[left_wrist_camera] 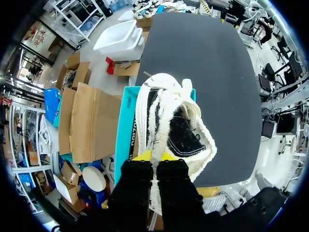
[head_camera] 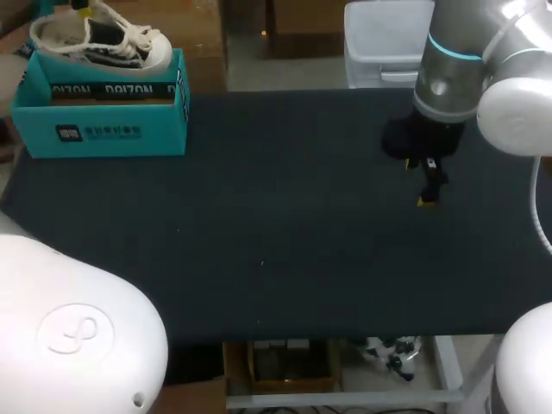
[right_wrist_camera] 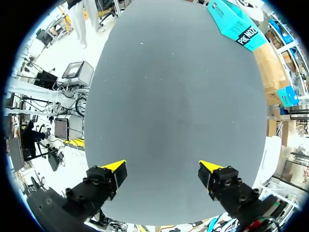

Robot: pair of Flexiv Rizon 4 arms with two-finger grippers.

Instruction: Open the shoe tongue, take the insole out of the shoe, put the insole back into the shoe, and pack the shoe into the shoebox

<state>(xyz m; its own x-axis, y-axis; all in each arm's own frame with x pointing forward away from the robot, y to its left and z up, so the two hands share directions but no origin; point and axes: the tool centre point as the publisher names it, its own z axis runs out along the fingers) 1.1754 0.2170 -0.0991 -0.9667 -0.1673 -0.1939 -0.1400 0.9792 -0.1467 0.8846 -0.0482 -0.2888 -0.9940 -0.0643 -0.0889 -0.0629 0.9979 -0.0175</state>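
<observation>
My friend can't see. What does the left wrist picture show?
The left gripper pinches the edge of a white shoe with black trim, holding it over a teal shoebox that sits at the edge of the dark table.

Shoebox bears white print — some of it legible.

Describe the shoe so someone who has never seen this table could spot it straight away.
At the far left corner of the dark table stands an open teal shoebox. The shoe hangs above it, held by the left gripper. It is a white low sneaker with black panels and white laces, the only pale, soft thing against the box's flat teal walls.
</observation>
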